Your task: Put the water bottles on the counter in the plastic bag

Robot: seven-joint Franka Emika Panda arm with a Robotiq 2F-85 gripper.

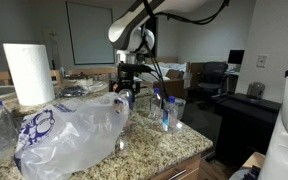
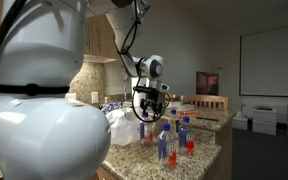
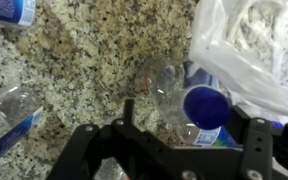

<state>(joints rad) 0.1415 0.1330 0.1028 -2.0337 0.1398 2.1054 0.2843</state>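
With the gripper (image 3: 179, 130) spread open over a blue-capped water bottle (image 3: 204, 105) standing on the counter (image 3: 84, 60) just beside the plastic bag (image 3: 249, 45), likely to tip that light bottle or pinch the bag's crinkled film if closed off-centre or too near the bag.

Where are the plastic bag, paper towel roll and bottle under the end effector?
Plastic bag (image 1: 74, 130), exterior view, crinkled front.
Paper towel roll (image 1: 29, 72), exterior view, white side.
Bottle (image 3: 204, 105), wrist view, blue cap.
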